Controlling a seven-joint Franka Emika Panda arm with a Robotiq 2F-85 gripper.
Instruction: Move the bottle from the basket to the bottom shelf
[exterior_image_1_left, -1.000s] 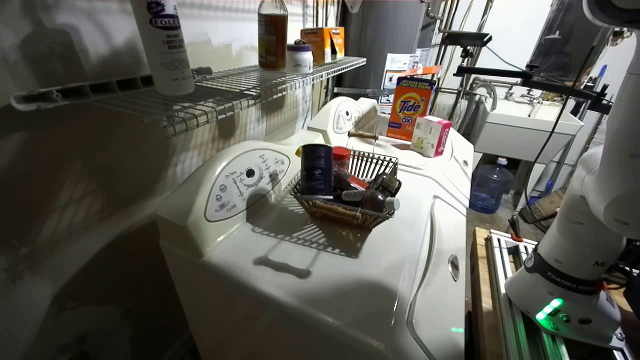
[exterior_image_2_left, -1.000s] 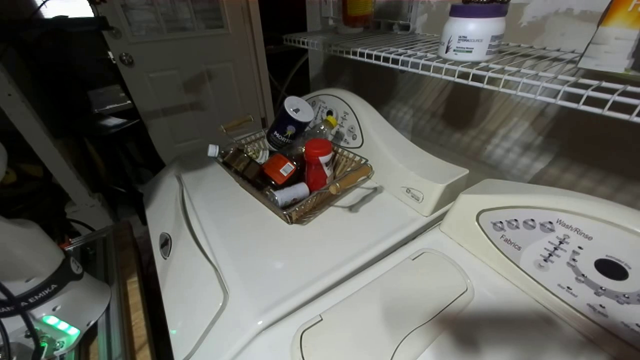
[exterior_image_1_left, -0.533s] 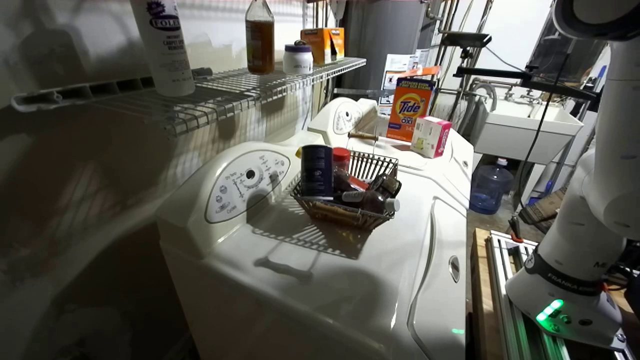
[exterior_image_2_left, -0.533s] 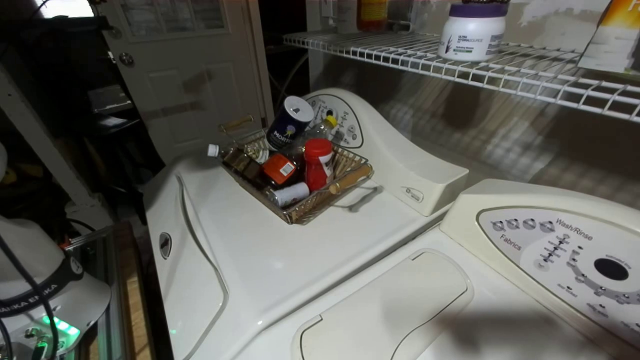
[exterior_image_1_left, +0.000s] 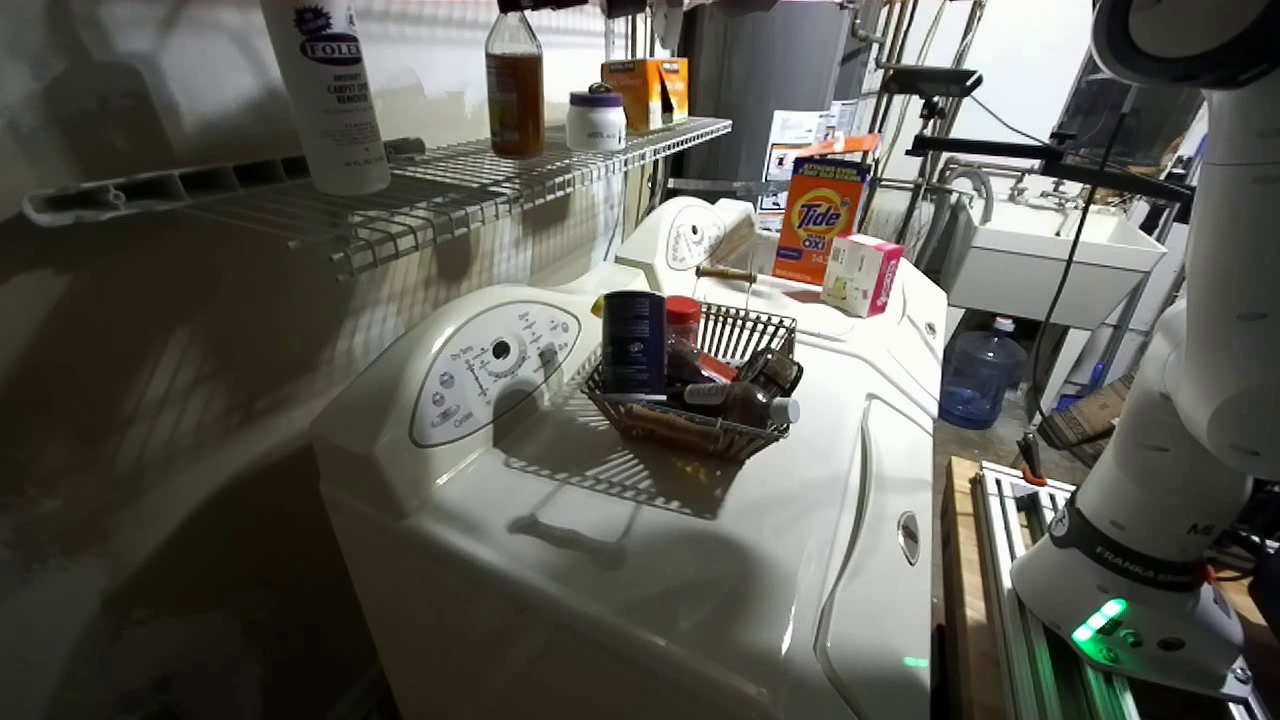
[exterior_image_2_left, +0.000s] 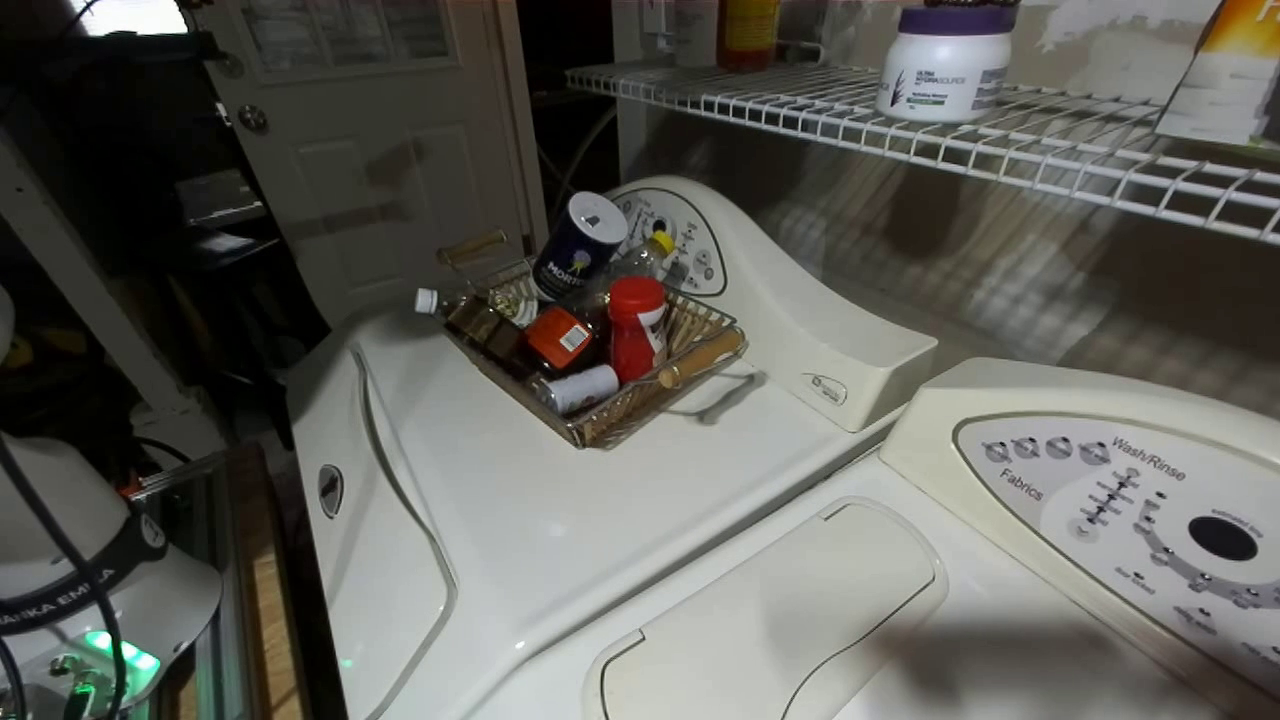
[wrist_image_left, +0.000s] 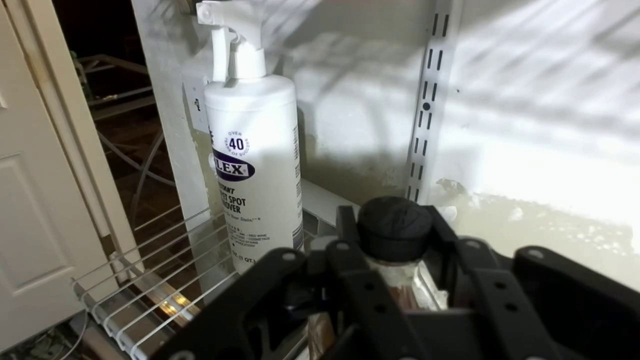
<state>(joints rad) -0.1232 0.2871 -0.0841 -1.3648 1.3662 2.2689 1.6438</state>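
My gripper (wrist_image_left: 391, 212) is shut on the cap end of a glass bottle of amber liquid with a black cap (wrist_image_left: 395, 235). This black-capped bottle (exterior_image_1_left: 515, 95) is upright over the white wire shelf (exterior_image_2_left: 850, 115), its base at or just above the rods; I cannot tell if it touches. It also shows, cut off at the top, in an exterior view (exterior_image_2_left: 748, 38). A brown bottle with a white cap (exterior_image_1_left: 745, 402) lies tilted in the basket (exterior_image_1_left: 640, 425), cap over the rim; it also shows in an exterior view (exterior_image_2_left: 480, 325). In exterior views the gripper is almost wholly out of frame.
A white spray bottle (wrist_image_left: 257, 175) stands on the shelf beside the held bottle. A white jar with a purple lid (exterior_image_1_left: 596, 122) and an orange box (exterior_image_1_left: 645, 92) stand farther along. The basket, with several other containers, sits on the white machine (exterior_image_2_left: 520, 500) below. The wall is behind the shelf.
The black-capped bottle has moved toward the wall and down to shelf level, and the visible arm has shifted with it. The basket and its contents have not moved.
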